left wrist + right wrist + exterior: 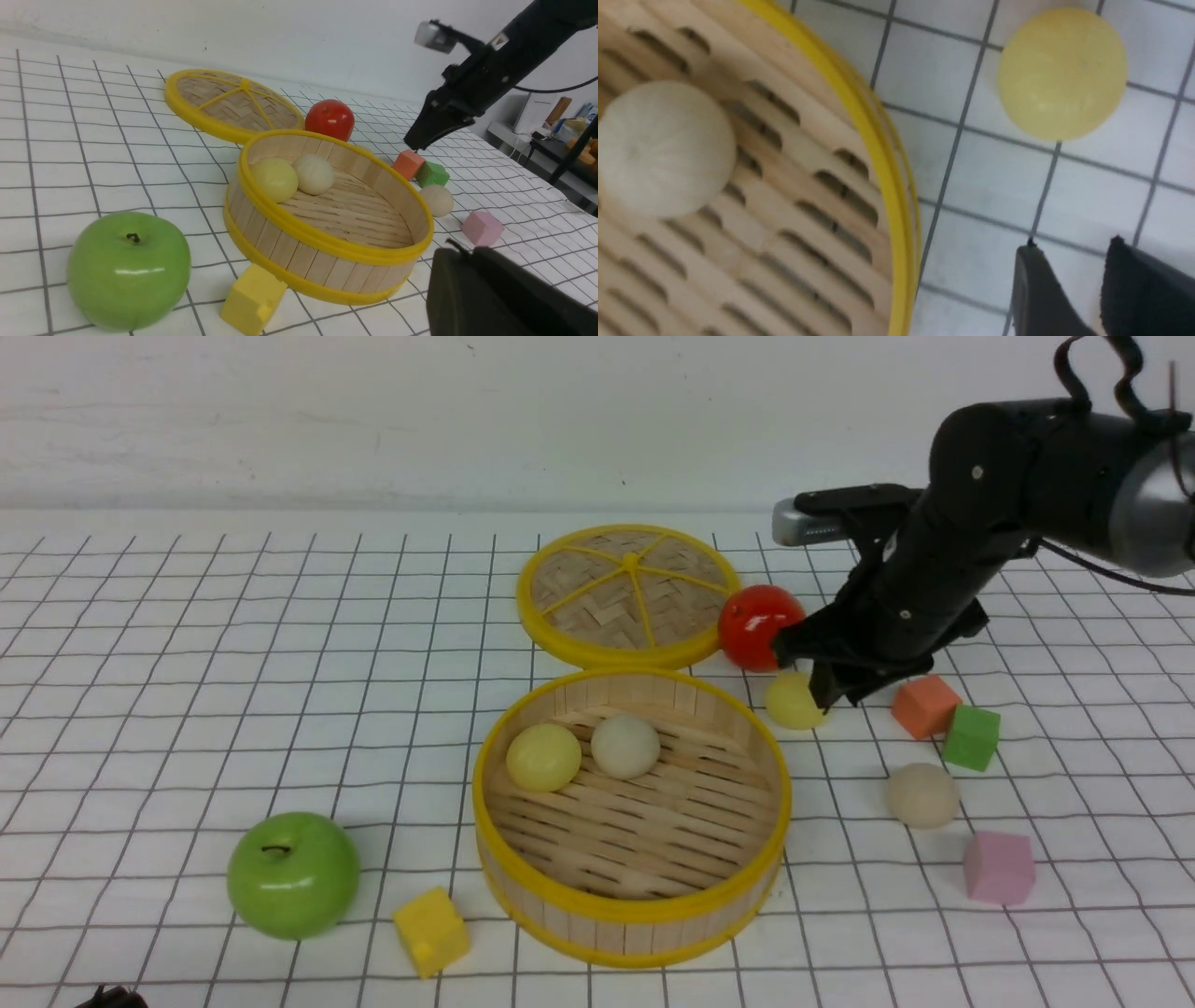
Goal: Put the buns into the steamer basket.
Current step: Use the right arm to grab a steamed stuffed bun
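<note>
The right gripper [831, 698] hovers beside a yellow bun [792, 700] just outside the basket [635, 933], jaws seemingly slightly apart and empty; the left gripper [472, 275] rests closed.

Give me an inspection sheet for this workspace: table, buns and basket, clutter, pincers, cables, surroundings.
Surface: white grid table.
Job's things: basket holds a yellow bun and a white bun; loose yellow bun and beige bun lie outside it.
Clutter: lid, red apple, green apple, yellow cube, orange cube, green cube, pink cube.
Pincers: right pincer slightly open, empty, beside the loose yellow bun; left pincer shut, raised above the table.
Cables: black cable by the right arm.
Surroundings: white wall; cluttered desk beyond the table.
</note>
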You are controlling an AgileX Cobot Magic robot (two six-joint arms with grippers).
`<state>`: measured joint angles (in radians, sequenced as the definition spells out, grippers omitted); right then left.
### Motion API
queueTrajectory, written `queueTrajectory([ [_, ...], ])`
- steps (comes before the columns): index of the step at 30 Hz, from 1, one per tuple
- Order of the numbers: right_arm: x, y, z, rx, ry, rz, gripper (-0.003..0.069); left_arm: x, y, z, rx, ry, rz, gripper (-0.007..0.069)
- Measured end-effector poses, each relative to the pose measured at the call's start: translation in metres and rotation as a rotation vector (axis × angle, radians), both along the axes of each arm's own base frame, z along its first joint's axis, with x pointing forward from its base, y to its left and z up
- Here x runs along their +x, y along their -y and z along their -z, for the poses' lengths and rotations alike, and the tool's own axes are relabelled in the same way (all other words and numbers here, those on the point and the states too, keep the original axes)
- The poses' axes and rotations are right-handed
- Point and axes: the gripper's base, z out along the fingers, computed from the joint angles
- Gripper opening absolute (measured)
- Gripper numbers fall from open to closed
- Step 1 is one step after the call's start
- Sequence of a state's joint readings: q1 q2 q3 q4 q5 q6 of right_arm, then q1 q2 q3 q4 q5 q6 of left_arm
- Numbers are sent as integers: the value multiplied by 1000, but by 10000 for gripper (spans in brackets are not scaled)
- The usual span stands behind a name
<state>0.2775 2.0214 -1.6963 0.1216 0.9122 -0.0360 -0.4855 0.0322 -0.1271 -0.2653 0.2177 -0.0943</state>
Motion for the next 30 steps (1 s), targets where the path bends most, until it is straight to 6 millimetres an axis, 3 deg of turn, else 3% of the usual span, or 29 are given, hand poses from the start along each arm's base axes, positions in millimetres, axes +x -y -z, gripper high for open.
queueTrajectory([
  [8, 50, 10, 17, 60, 10, 70, 298, 0, 0, 0, 0, 0, 0, 38],
  [12, 62, 9, 28, 90, -5, 85, 302, 0, 0, 0, 0, 0, 0, 38],
  [21, 76, 12, 56, 88, -26, 105, 302, 0, 0, 0, 0, 0, 0, 38],
  [25, 78, 13, 58, 90, -23, 109, 300, 0, 0, 0, 0, 0, 0, 38],
  [30, 78, 13, 59, 93, -25, 110, 227, 0, 0, 0, 0, 0, 0, 39],
])
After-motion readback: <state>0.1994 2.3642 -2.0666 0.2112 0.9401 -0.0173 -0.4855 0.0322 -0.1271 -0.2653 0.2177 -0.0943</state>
